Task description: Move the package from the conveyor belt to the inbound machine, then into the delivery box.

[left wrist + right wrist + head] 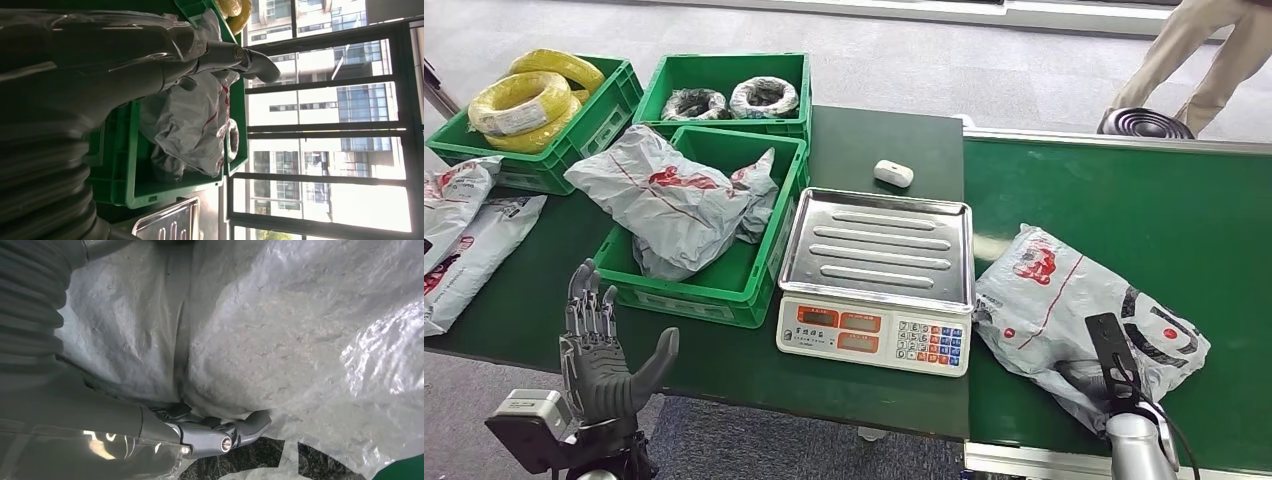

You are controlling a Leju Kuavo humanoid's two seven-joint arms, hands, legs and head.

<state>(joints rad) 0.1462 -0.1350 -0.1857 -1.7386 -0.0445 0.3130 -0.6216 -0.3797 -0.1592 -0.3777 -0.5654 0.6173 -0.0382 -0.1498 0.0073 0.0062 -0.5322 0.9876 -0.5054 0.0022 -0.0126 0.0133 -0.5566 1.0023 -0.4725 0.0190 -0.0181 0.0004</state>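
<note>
A grey plastic package (1064,300) with red and black print lies on the green conveyor belt (1124,180) at the right. My right hand (1114,385) is at its near edge; in the right wrist view the crumpled package (280,340) bulges between the thumb (225,437) above and the fingers below, so the hand holds it. The steel-topped scale (879,240) stands left of the belt. Further left, the green delivery box (724,285) holds another grey package (674,195). My left hand (604,365) is raised, fingers spread and holding nothing, in front of the box (125,170).
Two more green crates stand behind, one with yellow cable coils (524,100), one with wrapped coils (729,98). Grey packages (464,220) lie at the table's left end. A small white object (893,173) sits behind the scale. A person's legs (1204,50) stand beyond the belt.
</note>
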